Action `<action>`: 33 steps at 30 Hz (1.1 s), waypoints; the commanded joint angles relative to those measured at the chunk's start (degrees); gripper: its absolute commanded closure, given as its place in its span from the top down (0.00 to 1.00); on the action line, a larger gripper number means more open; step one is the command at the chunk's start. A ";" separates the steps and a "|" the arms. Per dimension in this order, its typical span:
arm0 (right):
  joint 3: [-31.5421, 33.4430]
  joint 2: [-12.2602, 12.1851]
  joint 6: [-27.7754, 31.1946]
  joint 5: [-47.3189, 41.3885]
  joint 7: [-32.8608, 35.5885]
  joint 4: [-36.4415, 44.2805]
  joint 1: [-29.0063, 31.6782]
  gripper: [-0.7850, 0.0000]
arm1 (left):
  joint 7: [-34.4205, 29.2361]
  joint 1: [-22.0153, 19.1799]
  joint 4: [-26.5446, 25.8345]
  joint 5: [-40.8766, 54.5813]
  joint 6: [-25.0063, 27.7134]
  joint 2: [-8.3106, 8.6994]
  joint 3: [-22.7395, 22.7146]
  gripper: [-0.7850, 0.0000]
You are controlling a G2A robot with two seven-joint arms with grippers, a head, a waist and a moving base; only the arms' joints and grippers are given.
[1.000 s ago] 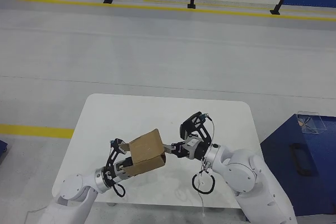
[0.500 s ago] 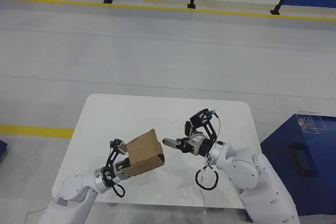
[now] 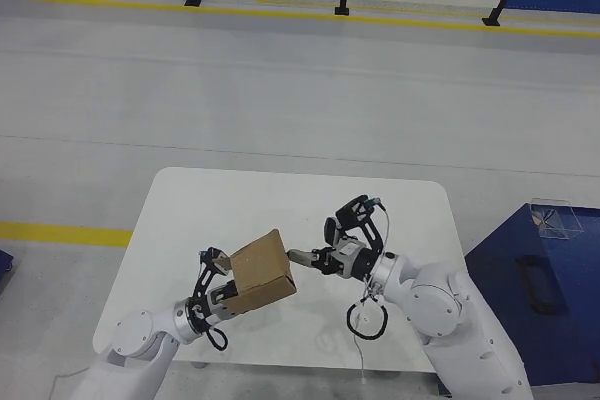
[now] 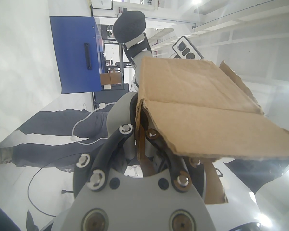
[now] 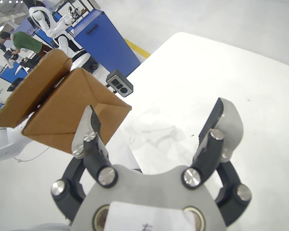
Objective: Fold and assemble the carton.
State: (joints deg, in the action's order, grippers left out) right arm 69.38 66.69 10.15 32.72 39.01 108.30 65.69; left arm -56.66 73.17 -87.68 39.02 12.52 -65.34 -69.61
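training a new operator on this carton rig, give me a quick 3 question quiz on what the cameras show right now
1. True or false: the right gripper has its jaws spread open.
2. What holds the carton? A. the left gripper B. the right gripper C. a person's hand
3. Fill in: the carton is held ____ the white table, not lying on it.
Key: 1 true; 2 A; 3 above.
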 commanded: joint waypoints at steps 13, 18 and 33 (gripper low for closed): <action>21.73 -1.52 1.29 5.99 -25.24 -3.12 6.76 1.00 | 0.00 -0.49 0.34 0.35 0.63 -0.18 0.53 0.00; 21.80 -1.54 1.55 5.95 -25.11 -3.31 6.71 1.00 | 0.00 -0.49 0.34 0.35 0.63 -0.18 0.53 0.00; 21.80 -1.54 1.55 5.95 -25.11 -3.31 6.71 1.00 | 42.78 5.83 -22.36 10.59 -33.42 -1.73 4.27 0.00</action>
State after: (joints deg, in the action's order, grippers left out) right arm 91.18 65.15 11.70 38.67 13.90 104.99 72.40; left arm -26.38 77.98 -106.16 44.71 -14.21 -66.67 -66.21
